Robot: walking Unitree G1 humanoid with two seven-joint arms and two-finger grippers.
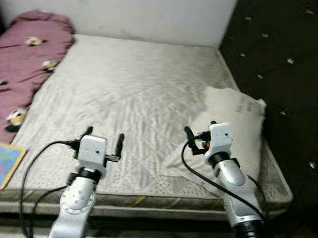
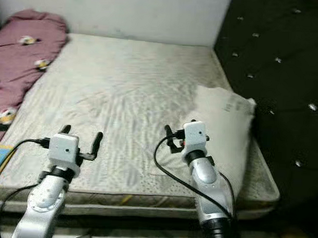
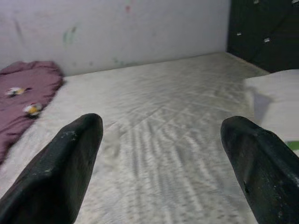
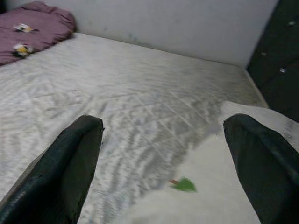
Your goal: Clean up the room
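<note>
Reaching over the near edge of the bed [image 1: 123, 91], both arms hover well above the mattress. The left end effector [image 1: 103, 139] has its black fingers spread wide, with a long stretch of bare quilted mattress running ahead of it to the far white wall [image 1: 152, 14]. The right end effector [image 1: 199, 134] is also spread wide and hangs over the near left edge of a pale pillow [image 1: 237, 122], which lies along the bed's right side next to the dark tufted headboard [image 1: 286, 61]. The pillow is soft, rumpled and roughly rectangular, with faint print on its cover; a small green scrap [image 4: 185, 185] lies on it in the right wrist view. A maroon blanket [image 1: 25, 57] with small cartoon patches is bunched along the far left edge. A colourful flat book [image 1: 3, 163] sits at the near left corner. The mattress cover is grey-white, stitched in wavy lines.
</note>
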